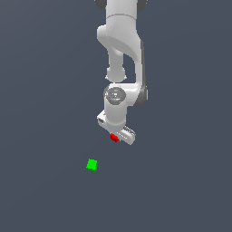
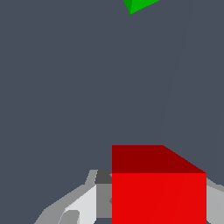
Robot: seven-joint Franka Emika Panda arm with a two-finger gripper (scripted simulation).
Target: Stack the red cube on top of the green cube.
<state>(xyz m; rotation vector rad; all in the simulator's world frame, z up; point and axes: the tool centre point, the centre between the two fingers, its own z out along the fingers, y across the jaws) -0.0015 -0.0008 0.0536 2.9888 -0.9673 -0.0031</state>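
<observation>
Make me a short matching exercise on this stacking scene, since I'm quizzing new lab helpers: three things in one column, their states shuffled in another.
Things:
1. red cube
2. green cube
3. gripper

States:
A. lies alone on the floor, apart from the arm
B. shut on a cube
C. held between the fingers

Pairs: 1-C, 2-A, 3-B

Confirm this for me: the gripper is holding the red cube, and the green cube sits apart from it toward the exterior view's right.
One detail is wrong. The gripper does hold the red cube, but the green cube sits apart toward the exterior view's left, not its right, and lower in that picture. The exterior view shows this plainly.
</observation>
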